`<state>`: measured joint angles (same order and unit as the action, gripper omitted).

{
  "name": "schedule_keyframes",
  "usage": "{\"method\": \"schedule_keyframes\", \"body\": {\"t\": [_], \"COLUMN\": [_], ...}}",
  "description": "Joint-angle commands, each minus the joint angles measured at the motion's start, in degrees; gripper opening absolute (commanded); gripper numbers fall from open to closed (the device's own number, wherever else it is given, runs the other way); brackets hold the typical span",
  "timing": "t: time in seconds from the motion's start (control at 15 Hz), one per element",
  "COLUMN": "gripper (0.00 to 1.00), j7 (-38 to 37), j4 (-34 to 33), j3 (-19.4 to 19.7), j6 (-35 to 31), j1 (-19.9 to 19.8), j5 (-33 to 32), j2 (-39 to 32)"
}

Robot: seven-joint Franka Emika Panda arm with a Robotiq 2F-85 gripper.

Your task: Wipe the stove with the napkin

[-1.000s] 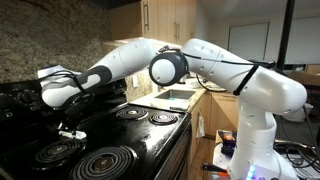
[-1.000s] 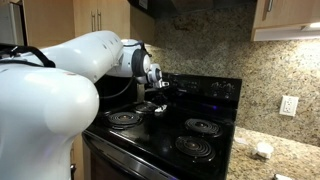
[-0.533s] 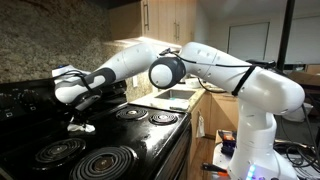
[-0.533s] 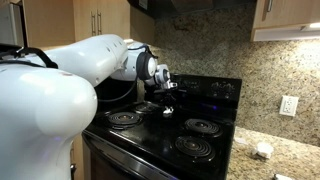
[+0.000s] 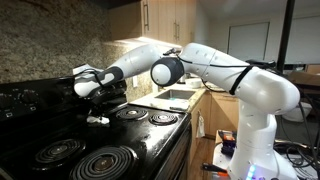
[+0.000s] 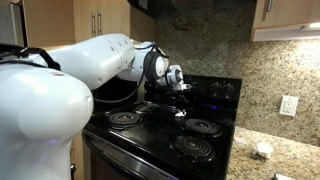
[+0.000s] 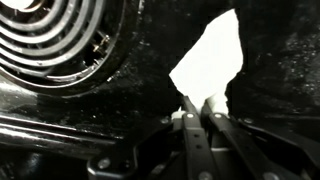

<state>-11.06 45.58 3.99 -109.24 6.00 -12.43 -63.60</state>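
**Thin white paper napkin** (image 7: 210, 60): light, limp and easily torn, so it is best pinched at an edge. Here the robot's two-finger gripper (image 7: 203, 108) is clamped on its lower corner. The napkin trails on the glossy black stove (image 7: 275, 70), mid-top beside a coil burner (image 7: 50, 40) and away from the front edge. A speckled granite backsplash (image 6: 200, 50) rises behind, with wooden cabinets (image 5: 165, 20) above.

Exterior views share the stove (image 5: 143, 137) (image 6: 160, 137); wrist overhead, close.
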Motion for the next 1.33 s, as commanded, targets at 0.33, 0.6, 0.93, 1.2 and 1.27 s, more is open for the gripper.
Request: {"method": "schedule_keyframes", "body": {"t": [0.33, 0.6, 0.93, 1.2, 1.27], "gripper": [0.08, 0.07, 0.08, 0.07, 0.08], "j7": [-1.7, -4.9, -10.4, -15.5, -16.8], "j4": [4.6, 9.1, 19.3, 27.6, 29.9], "j3": [0.8, 0.5, -0.5, 0.0, 0.0], "j6": [1.7, 0.8, -0.6, -1.6, -2.2], "j1": [-5.1, -4.0, -1.2, 2.2, 3.0], "j5": [0.9, 1.0, 1.5, 3.4, 3.6], "j2": [2.6, 5.6, 11.5, 16.3, 17.6]}}
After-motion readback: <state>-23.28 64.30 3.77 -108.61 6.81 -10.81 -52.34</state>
